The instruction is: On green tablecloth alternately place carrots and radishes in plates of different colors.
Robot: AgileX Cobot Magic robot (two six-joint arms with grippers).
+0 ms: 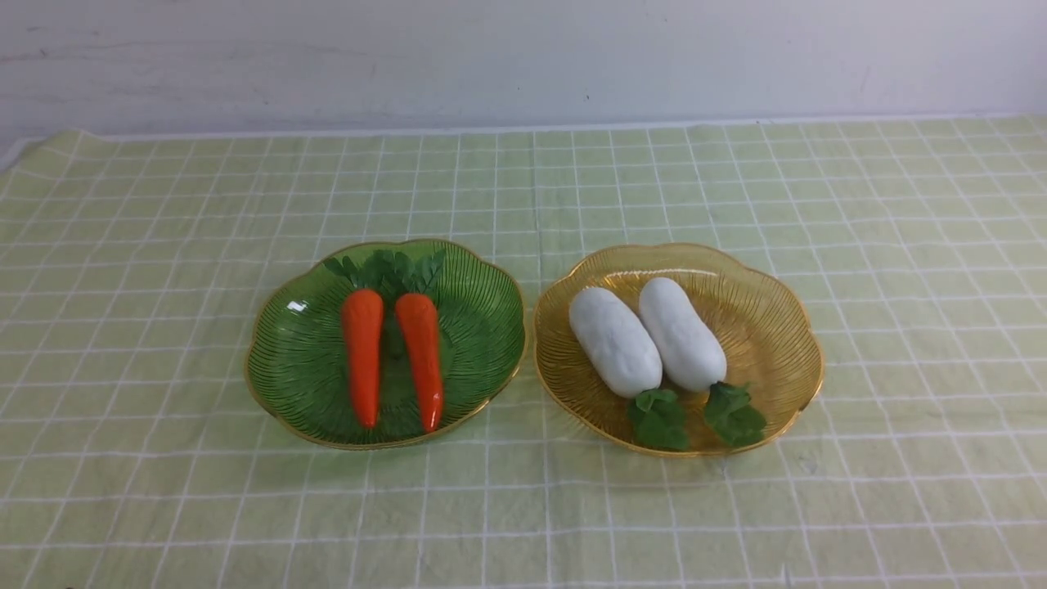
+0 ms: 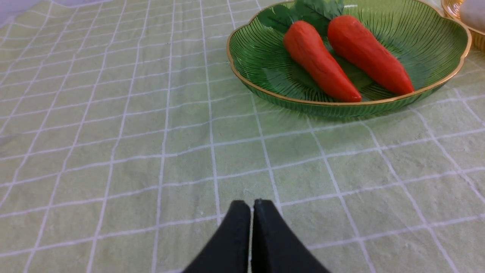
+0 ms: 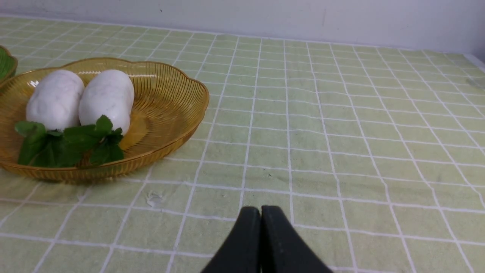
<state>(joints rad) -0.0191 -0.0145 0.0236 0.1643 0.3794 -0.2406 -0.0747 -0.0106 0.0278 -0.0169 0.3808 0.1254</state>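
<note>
Left wrist view shows the left pincer [image 2: 252,206] closed and empty low over the green tablecloth [image 2: 113,151], and the right pincer [image 3: 260,212] likewise. Beyond them, two carrots [image 1: 362,353] [image 1: 421,357] lie side by side in the green plate [image 1: 303,384] and two radishes [image 1: 614,341] [image 1: 681,332] in the amber plate [image 1: 777,343]. They look light, rigid toys; the glossy carrots may slip, so grip each mid-body across its width, not the floppy leaves.

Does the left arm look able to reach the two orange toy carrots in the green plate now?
Probably yes. The two orange toy carrots lie uncovered in the translucent green plate, with only bare green checked tablecloth between them and the left tool, which is shut and holds nothing.
</note>
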